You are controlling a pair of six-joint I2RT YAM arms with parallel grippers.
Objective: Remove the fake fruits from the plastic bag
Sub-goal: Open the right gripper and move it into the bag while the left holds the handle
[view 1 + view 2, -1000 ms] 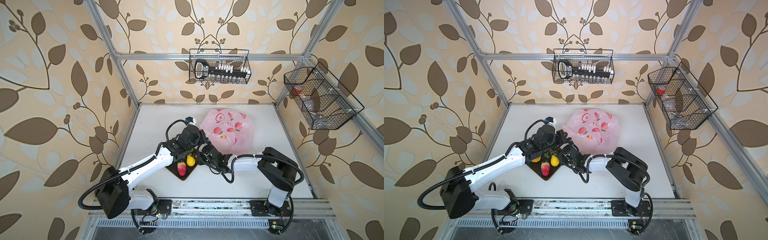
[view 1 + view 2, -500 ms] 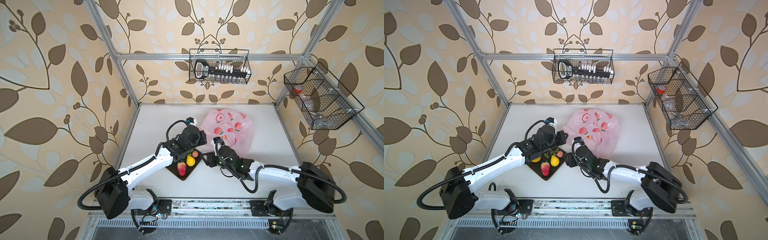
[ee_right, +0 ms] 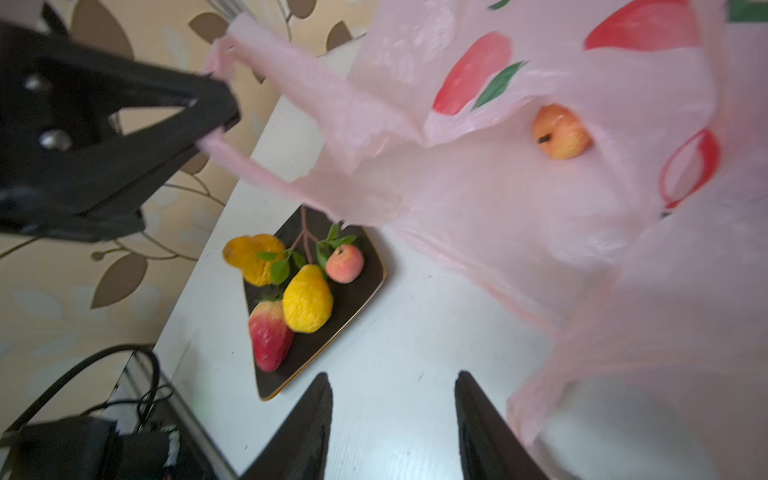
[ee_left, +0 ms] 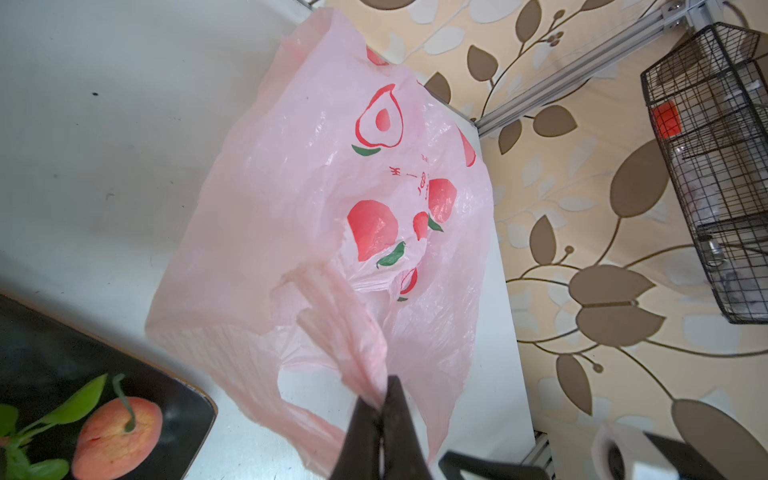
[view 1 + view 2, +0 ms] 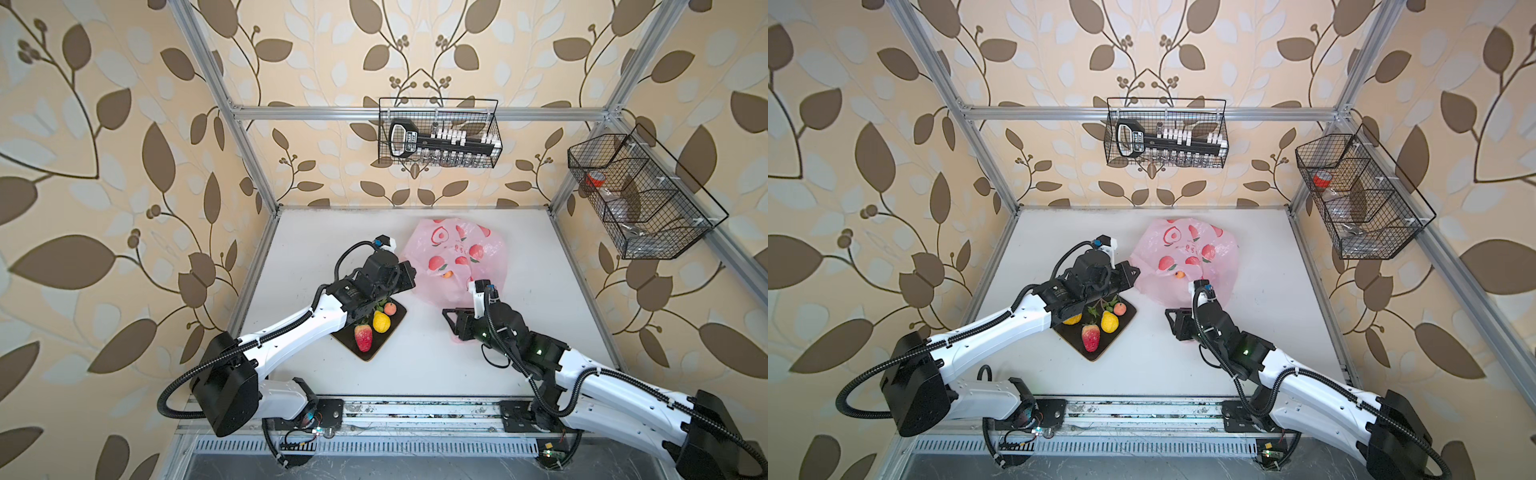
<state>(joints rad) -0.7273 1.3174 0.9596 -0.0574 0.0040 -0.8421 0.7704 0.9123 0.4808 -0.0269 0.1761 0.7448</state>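
Note:
The pink plastic bag (image 5: 453, 257) (image 5: 1183, 253) lies at the table's back centre. My left gripper (image 5: 411, 274) (image 4: 384, 395) is shut on one of its loop handles and holds it up. Through the bag's mouth a small orange-pink fruit (image 3: 561, 131) (image 5: 447, 274) shows inside. On the dark mat (image 5: 376, 347) lie a strawberry (image 5: 363, 337), a lemon (image 5: 381, 322), a peach (image 5: 389, 308) and an orange fruit (image 5: 1072, 319). My right gripper (image 5: 449, 326) (image 3: 392, 376) stands open and empty over bare table, beside the bag's near edge.
A wire basket (image 5: 440, 133) with a black tool hangs on the back wall. Another wire basket (image 5: 640, 195) hangs on the right wall. The metal base rail (image 5: 415, 409) runs along the front edge.
My right gripper has drawn back from beside the mat to the right and toward the front, its jaws a little narrower. The left gripper keeps its hold on the handle.

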